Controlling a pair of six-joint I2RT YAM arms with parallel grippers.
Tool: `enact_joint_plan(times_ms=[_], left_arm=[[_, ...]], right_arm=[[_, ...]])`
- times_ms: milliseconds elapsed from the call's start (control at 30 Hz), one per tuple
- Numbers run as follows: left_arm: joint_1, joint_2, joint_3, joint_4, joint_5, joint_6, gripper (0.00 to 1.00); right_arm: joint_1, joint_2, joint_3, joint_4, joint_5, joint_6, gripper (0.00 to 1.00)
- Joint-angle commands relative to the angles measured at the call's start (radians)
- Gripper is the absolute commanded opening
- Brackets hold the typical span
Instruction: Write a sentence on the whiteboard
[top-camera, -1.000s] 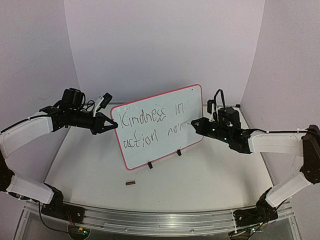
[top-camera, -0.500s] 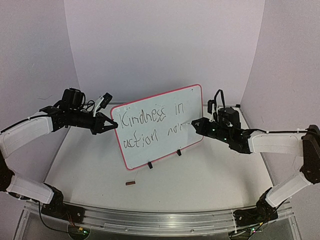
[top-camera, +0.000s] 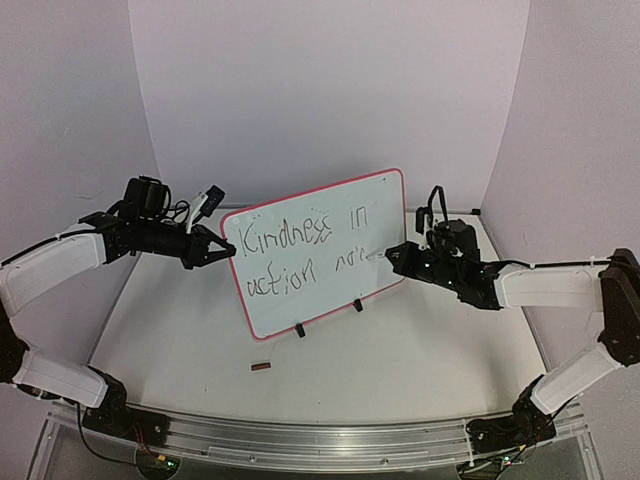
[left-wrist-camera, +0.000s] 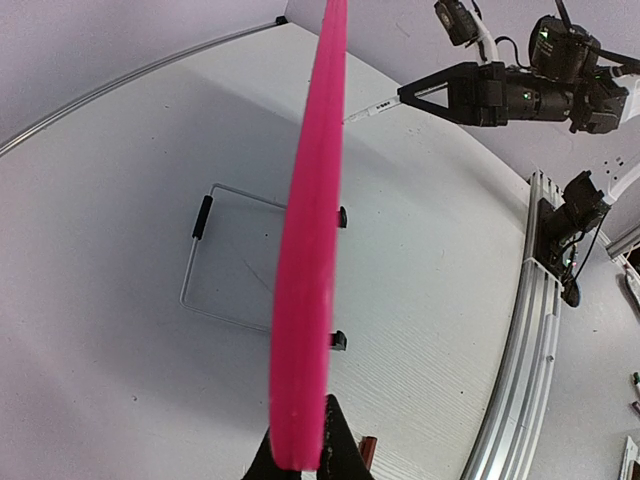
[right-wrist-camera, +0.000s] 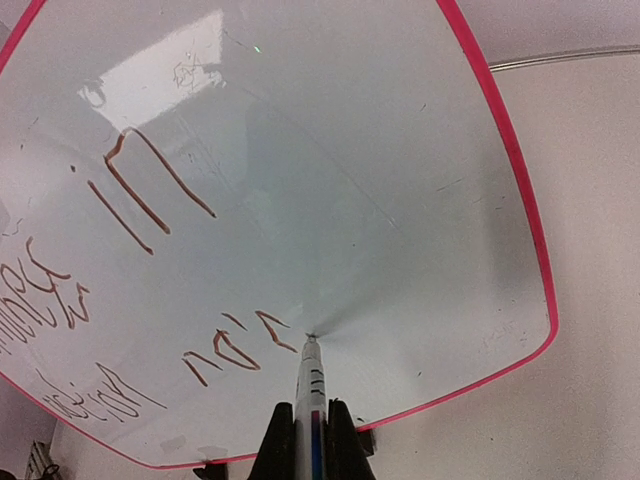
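Note:
The whiteboard (top-camera: 330, 290), white with a red rim, stands tilted on two black clip feet. The sentence (top-camera: 300, 250) reads "Kindness in action" plus a few more strokes; it also shows in the right wrist view (right-wrist-camera: 150, 210). My left gripper (top-camera: 222, 251) is shut on the board's left edge; in the left wrist view the red rim (left-wrist-camera: 305, 280) runs edge-on between the fingers. My right gripper (top-camera: 393, 252) is shut on a white marker (right-wrist-camera: 310, 395), whose tip touches the board just right of the last strokes.
A small dark red piece (top-camera: 261, 366) lies on the table in front of the board. A wire stand (left-wrist-camera: 225, 260) sits behind the board. Purple walls close in the back and sides. A metal rail (top-camera: 300, 435) runs along the near edge.
My right gripper and marker have shifted slightly right and down along the second line. The left arm and board have not moved.

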Motion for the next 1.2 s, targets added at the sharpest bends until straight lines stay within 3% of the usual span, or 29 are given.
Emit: enact_joint_plan(times_ms=[0,767,1167], left_arm=[[-0.016,0.038,-0.01,-0.079,-0.05,0.049,0.0],[-0.016,0.034,-0.008,-0.078,-0.05,0.048,0.0],[-0.017,0.031,-0.009,-0.077,-0.048,0.048,0.0]], right_arm=[[-0.008,0.016,0.013,0.011,0.021,-0.006,0.0],[-0.022,-0.018,0.102,-0.006,0.036,-0.049,0.0],[-0.022,-0.117,0.056,-0.017,0.004,-0.022,0.0]])
